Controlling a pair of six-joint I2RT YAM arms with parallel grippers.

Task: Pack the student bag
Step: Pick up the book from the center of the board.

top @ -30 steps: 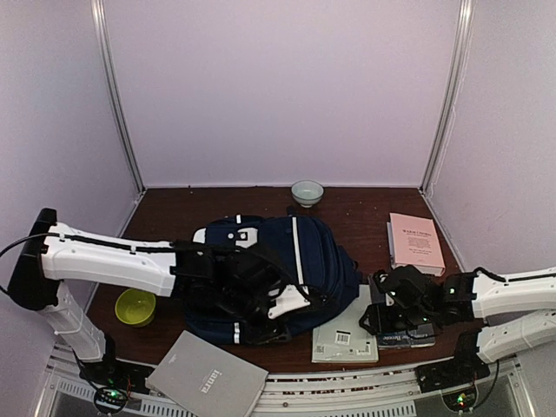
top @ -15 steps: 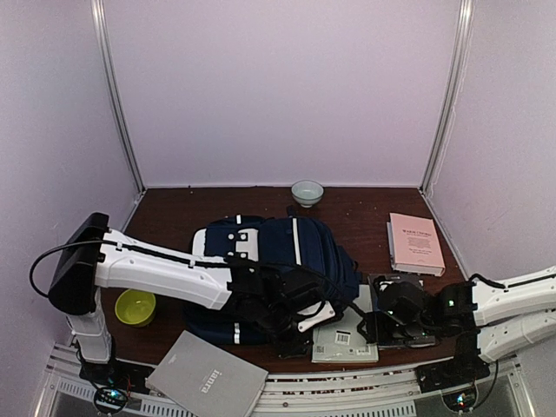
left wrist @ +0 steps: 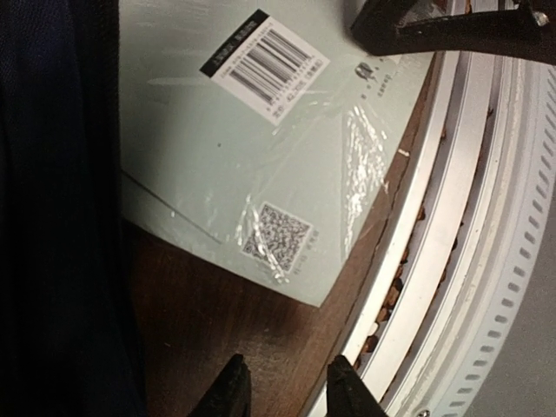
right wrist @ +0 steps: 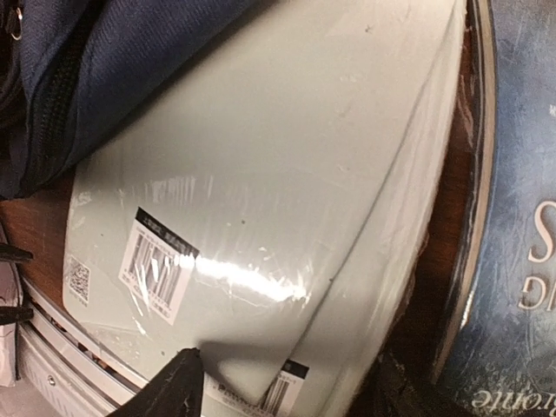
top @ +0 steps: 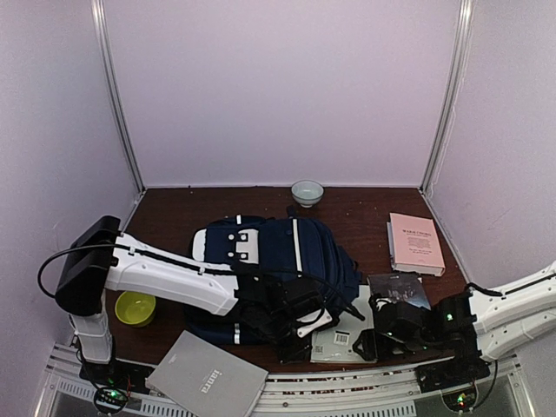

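Fetching the pale green book for packing. Straddling its near corner with the right hand, spread wide, nothing clamped yet. Hovering the left hand, narrowly parted and empty, over the bench edge beside it, student bag just behind. Next, probably: close, lift, find the bag's opening.

Barcode and QR code on pale green book, "ronte" on dark blue book
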